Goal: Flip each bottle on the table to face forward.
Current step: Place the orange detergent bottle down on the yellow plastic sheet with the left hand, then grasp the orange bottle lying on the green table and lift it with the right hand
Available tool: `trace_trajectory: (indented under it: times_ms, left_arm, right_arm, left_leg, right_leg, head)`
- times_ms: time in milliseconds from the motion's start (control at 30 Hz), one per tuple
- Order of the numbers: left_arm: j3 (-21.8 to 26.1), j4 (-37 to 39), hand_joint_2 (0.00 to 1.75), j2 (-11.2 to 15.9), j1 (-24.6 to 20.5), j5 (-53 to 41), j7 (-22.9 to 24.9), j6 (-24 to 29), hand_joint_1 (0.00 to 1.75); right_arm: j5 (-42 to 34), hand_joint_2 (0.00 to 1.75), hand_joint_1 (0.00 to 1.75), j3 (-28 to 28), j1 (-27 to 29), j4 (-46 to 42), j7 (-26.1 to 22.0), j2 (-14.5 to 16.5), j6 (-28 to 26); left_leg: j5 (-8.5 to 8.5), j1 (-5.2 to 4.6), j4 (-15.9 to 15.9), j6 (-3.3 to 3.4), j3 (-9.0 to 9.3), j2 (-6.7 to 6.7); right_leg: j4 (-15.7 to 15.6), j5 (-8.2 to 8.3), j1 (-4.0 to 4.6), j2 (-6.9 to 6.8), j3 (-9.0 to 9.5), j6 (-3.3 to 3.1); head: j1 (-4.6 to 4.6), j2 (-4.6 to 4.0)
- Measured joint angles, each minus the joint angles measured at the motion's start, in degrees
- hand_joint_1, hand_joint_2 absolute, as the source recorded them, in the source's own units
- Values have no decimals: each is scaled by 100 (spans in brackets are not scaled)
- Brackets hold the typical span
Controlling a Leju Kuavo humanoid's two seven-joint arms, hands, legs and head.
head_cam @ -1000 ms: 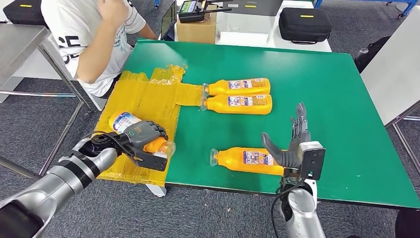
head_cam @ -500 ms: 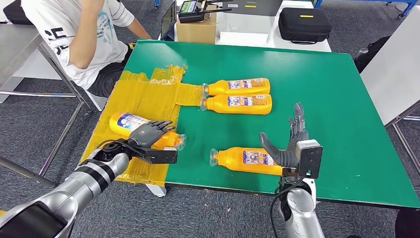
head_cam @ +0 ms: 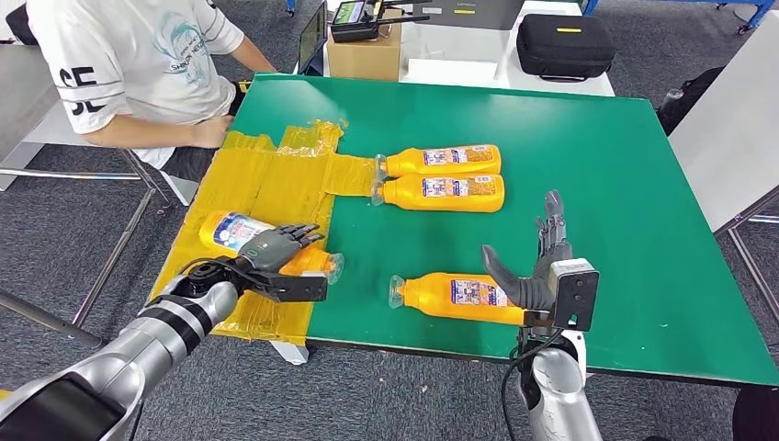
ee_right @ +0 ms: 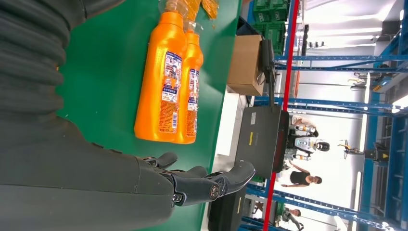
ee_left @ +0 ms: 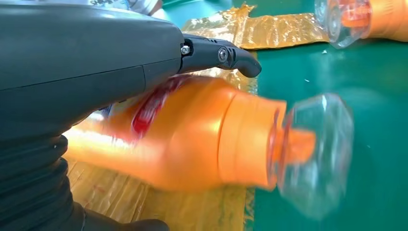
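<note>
Left hand (head_cam: 276, 246) lies flat over the near-left bottle (head_cam: 241, 237), now lowered onto the yellow sheet (head_cam: 266, 188). Right hand (head_cam: 542, 266), fingers spread, remains at the near bottle (head_cam: 459, 296); contact unclear.

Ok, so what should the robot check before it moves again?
1. Left robot hand on the left bottle: ok, fingers lie over it.
2. Firm grip: no; the left hand is open.
3. Left bottle label facing forward: cannot tell.
4. Right robot hand empty: ok, fingers spread beside the near bottle.
5. Two far bottles out of the way: ok, lying side by side.
6. Person clear: not ok, an arm rests at the table's edge.
</note>
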Motion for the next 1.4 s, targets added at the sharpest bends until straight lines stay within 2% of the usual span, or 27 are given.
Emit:
trace_trajectory:
  times_ms: [200, 367, 533, 733, 867, 900, 1033, 1100, 1233, 1400]
  left_arm:
    - [274, -248, 175, 120, 182, 451, -308, 220, 0]
    - [1092, -1333, 175, 178, 814, 1234, -552, 561, 0]
    - [2098, -2587, 175, -173, 1409, 2078, -1026, 793, 0]
    - [2855, -3359, 175, -615, 1772, 3385, -1631, 674, 0]
    - [3133, -3630, 175, -829, 1981, 4062, -1741, 369, 0]
    - [3160, -3671, 175, -865, 2024, 4162, -1713, 268, 0]
    - [3152, -3732, 175, -942, 2223, 4571, -1300, -481, 0]
    - [3069, -3722, 175, -951, 2368, 4671, -1103, -816, 0]
    - [2830, -3630, 175, -962, 2603, 4756, -1021, -1195, 0]
    - [2654, -3408, 175, -1013, 2671, 4903, -866, -1340, 0]
  right_arm:
    - [-60, 175, 0, -1, 40, -35, -3, -19, -2]
    - [-131, 175, 0, -4, 209, -243, 1, -57, -45]
    - [-146, 175, 0, 44, 293, -416, 33, -65, -105]
    - [-135, 175, 0, 172, 315, -492, 97, -64, -237]
    - [-117, 0, 0, 236, 325, -523, 128, -71, -313]
    - [-98, 0, 0, 246, 327, -526, 152, -75, -323]
    - [331, 175, 0, 283, 339, -525, 539, -175, -356]
    - [749, 175, 0, 299, 354, -511, 852, -298, -334]
    - [1660, 175, 0, 326, 353, -413, 1517, -644, -34]
    - [2440, 175, 0, 374, 339, -211, 1987, -1055, 255]
  left_leg:
    - [0, 0, 0, 0, 0, 3]
    - [-2, 0, 0, -2, -3, 2]
    - [-4, -2, 0, 0, -8, 1]
    - [-3, -2, 0, 1, -5, 3]
    - [-3, 0, 0, 0, -4, 2]
    - [-3, 0, 0, 0, -4, 1]
    - [-4, -1, 0, 1, -5, 2]
    - [-5, -3, 0, 1, -6, 1]
    - [-5, -5, 0, 2, -8, -1]
    - [-5, -6, 0, 2, -8, -1]
  right_leg:
    - [1, 0, 0, 1, -1, 0]
    - [-1, -2, -1, 1, -8, -1]
    - [-4, -2, -2, 0, -9, -1]
    - [-4, 0, -1, 1, -8, 0]
    - [-2, 0, 1, 1, -8, -1]
    - [-2, -1, 1, 1, -8, -1]
    - [-4, -1, -1, 1, -8, -1]
    - [-7, -1, -3, 0, -8, 0]
    - [-11, -1, -4, 0, -7, 0]
    - [-12, 0, -3, 0, -6, 1]
  head:
    - [0, 0]
    - [-1, 1]
    - [0, 1]
    - [-1, 0]
    - [-2, 1]
    - [-1, 1]
    - [-1, 1]
    - [-2, 1]
    - [1, 1]
    - [-2, 0]
